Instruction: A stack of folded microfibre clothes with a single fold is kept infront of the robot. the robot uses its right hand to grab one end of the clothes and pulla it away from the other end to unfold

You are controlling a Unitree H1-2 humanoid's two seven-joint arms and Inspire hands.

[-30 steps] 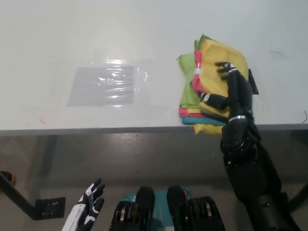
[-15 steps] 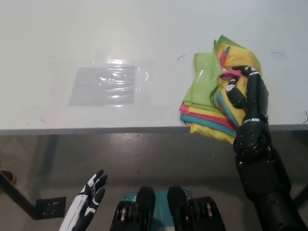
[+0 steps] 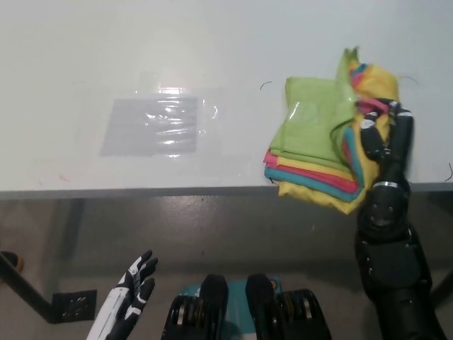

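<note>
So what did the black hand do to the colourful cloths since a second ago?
The right hand, shut on the top layers of the stack of cloths, has moved toward picture right, peeling them off. The yellow top has flipped away, so the green cloth now shows and the stack spreads wider. The left hand stayed low with fingers apart, and the clear plastic sheet and table did not change.

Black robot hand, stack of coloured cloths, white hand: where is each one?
Black right hand (image 3: 386,138): head view, on its middle, gripping the folded edge.
Stack of coloured microfibre cloths (image 3: 311,124): head view, green top layer.
White left hand (image 3: 134,283): head view, its middle, resting below the table.
</note>
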